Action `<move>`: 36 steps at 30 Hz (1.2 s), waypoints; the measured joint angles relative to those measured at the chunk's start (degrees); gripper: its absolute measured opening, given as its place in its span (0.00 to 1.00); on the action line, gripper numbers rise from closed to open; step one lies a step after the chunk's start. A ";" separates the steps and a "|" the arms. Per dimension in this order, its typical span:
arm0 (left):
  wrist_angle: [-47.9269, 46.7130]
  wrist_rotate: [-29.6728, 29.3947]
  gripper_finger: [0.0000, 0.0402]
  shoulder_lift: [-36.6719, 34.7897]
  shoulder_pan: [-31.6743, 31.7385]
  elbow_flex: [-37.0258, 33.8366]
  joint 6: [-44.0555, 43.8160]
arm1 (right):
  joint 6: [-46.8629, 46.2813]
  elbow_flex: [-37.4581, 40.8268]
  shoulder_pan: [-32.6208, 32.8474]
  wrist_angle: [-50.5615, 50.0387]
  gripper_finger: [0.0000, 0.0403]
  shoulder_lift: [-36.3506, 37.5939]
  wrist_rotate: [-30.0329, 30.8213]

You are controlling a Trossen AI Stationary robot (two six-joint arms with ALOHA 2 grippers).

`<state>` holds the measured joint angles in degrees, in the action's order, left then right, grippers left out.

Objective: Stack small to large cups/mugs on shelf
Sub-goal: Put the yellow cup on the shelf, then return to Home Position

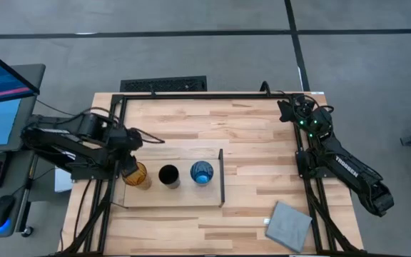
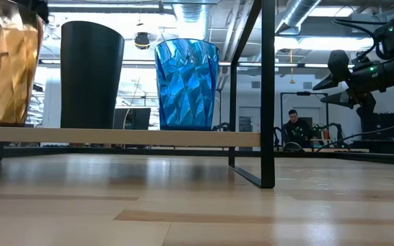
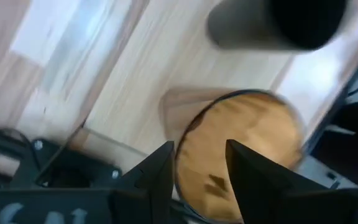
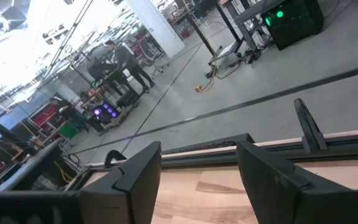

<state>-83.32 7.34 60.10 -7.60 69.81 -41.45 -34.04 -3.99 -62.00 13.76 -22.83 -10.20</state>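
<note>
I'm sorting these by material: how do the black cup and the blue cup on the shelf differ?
The black cup is opaque and smooth-walled; the blue cup is translucent with faceted walls. The black cup stands taller than the blue one. Both stand upright, open end up, on the shelf.

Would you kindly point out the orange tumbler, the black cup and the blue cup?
orange tumbler (image 1: pixel 137 175), high view, its rim.
black cup (image 2: pixel 91 75), low view, its side wall.
blue cup (image 2: pixel 187 85), low view, its faceted wall.
</note>
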 joint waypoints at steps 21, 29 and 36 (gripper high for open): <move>-5.58 -60.87 0.34 -12.68 0.02 15.27 3.28 | 1.08 -0.02 1.21 14.70 0.57 0.04 -0.32; -0.26 -72.97 0.34 -16.75 -3.14 13.64 11.21 | 7.65 -4.43 2.73 17.56 0.57 -0.02 -6.65; 12.39 -76.92 0.34 -25.41 -10.74 -1.78 17.83 | 17.21 -16.57 4.92 7.23 0.57 -0.94 -8.18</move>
<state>-70.93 -69.58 34.69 -18.34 68.04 -23.62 -16.83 -20.56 -57.08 20.99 -23.77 -18.37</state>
